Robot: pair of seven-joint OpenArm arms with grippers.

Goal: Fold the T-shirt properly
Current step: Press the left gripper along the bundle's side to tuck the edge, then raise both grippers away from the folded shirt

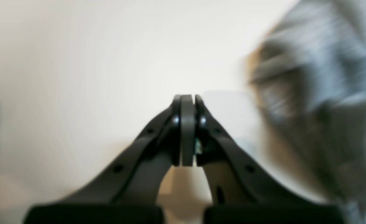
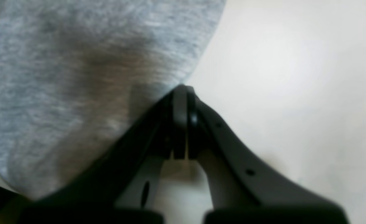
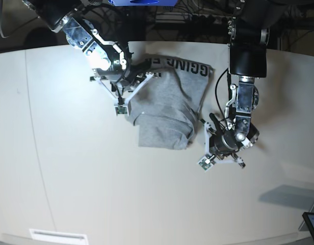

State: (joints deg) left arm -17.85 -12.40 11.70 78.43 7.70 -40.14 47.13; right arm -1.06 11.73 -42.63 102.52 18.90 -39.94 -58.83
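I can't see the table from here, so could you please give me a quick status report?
Left gripper shut, empty, off the cloth. Right gripper shut at the T-shirt edge; grip unclear. Shirt partly folded, lettering showing along far edge. Nothing in the way.

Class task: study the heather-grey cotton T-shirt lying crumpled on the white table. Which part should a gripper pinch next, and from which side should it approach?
Probably the lower hem corner of the heather-grey cotton T-shirt, nearest the camera in the base view. That edge lies flat and free on the white table, while the top is bunched around the lettering. Come from the open table below it, jaws low.
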